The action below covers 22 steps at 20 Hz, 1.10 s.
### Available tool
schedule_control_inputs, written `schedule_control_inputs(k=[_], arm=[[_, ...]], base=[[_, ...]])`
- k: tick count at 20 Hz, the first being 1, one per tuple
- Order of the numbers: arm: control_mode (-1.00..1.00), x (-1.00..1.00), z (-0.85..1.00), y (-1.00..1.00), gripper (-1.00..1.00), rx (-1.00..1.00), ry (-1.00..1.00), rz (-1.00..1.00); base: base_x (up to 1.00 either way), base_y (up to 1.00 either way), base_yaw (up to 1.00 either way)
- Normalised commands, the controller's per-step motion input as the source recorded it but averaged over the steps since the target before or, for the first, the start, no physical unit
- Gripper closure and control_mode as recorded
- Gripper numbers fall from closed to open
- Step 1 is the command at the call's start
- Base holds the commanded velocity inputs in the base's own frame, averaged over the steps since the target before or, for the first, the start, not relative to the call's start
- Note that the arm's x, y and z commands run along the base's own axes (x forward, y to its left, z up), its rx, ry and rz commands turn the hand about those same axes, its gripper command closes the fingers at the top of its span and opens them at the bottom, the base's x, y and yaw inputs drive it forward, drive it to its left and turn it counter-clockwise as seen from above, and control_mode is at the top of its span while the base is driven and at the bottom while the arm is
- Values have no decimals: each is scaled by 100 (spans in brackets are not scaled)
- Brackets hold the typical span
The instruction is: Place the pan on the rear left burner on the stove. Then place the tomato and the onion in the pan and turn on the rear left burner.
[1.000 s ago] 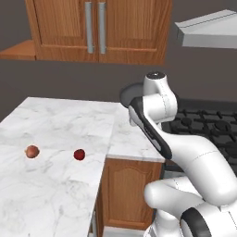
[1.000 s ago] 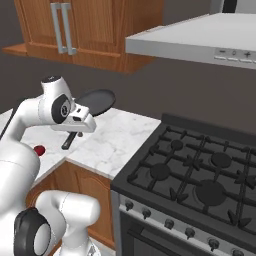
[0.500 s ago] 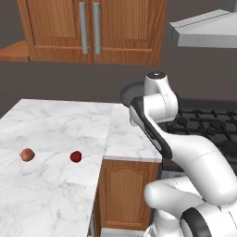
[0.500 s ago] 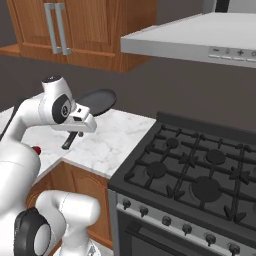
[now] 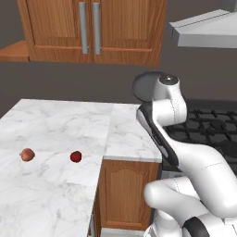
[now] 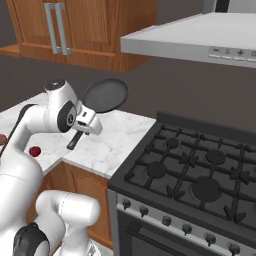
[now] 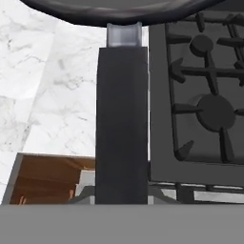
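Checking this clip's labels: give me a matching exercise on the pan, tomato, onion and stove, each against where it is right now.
Things:
1. small round dark grey pan
2. glossy dark red tomato
3. orange-brown onion
4. wide black gas stove

Places:
A. on the marble counter, farther from the arm
B. right of the counter, burners bare
C. held up in the air by its handle in the shut gripper
D. on the marble counter, nearer the arm

Pairs: 1-C, 2-D, 3-A, 4-B
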Motion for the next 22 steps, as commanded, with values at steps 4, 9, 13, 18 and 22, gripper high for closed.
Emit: schedule_control_inputs(k=[4,9,13,18,22], arm=[[-100,26,0,-31,100,5,-12,-22],[-100,46,0,-44,100,2,0,-25],[-100,56,0,-48,100,0,7,-14],[-100,34,0,-39,100,0,1,-5],[-100,0,-3,-47,100,0,2,0]], base=[[0,0,0],[0,0,0],[0,0,0],[0,0,0],[0,0,0]])
